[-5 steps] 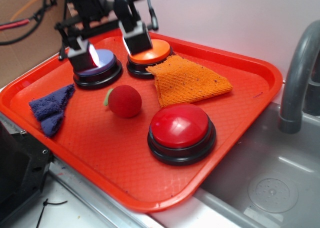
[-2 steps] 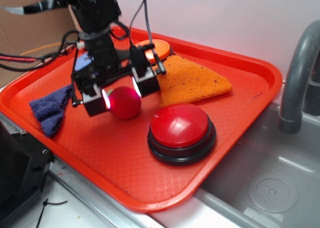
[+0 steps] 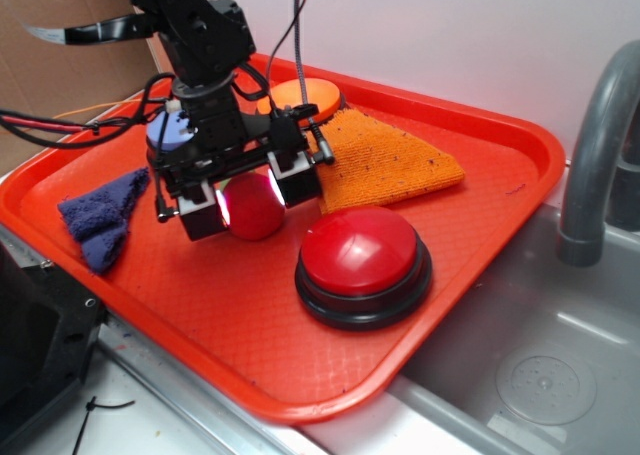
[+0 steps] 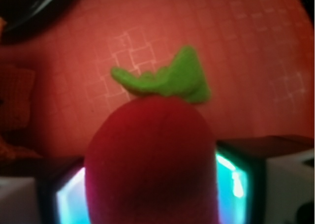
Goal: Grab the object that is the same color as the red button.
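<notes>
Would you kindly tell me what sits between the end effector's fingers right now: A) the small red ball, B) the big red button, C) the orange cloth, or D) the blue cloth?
A: the end effector straddles the small red ball, and the wrist view shows the ball filling the gap between both fingers.

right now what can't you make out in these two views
- Whether the end effector actually presses the small fuzzy red ball: exterior view, the fingers cover its sides; wrist view is blurred up close.
- Lavender-topped round button: exterior view, mostly hidden behind the arm.
- Orange-topped round button: partly covered by the arm and cables.
- Large glossy red dome button: not identifiable in the wrist view.
</notes>
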`<state>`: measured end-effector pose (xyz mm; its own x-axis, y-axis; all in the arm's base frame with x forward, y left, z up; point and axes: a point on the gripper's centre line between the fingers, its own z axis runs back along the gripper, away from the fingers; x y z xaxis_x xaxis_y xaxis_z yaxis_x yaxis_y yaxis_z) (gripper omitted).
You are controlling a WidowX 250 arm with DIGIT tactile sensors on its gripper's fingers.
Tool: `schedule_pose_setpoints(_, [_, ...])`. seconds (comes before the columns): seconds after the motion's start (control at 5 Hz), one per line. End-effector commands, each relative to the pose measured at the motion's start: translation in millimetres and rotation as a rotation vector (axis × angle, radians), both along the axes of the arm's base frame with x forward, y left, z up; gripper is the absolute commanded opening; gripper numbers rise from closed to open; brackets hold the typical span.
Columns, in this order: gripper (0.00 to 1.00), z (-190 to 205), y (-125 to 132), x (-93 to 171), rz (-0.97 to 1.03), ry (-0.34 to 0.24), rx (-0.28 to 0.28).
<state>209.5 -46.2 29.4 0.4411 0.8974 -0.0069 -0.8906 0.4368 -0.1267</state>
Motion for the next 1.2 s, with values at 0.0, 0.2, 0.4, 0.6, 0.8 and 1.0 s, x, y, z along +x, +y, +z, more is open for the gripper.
schedule_pose_setpoints(0.0, [0.00, 45.0, 22.0, 6.7, -0.149, -0.033, -0.039])
schedule_pose_setpoints(0.2, [0.00, 87.9, 33.3, 9.4, -0.399, -0.069, -0.082])
schedule_pose_setpoints(0.4, [0.00, 124.4, 33.4, 9.1, -0.583, -0.133, -0.064])
schedule_pose_setpoints(0.6, [0.00, 146.7, 31.3, 6.1, -0.714, -0.179, -0.033])
schedule_pose_setpoints(0.8, [0.00, 165.3, 25.7, -1.6, -0.882, -0.209, -0.036])
schedule_pose_setpoints(1.0, [0.00, 163.7, 24.4, -3.2, -0.918, -0.183, -0.057])
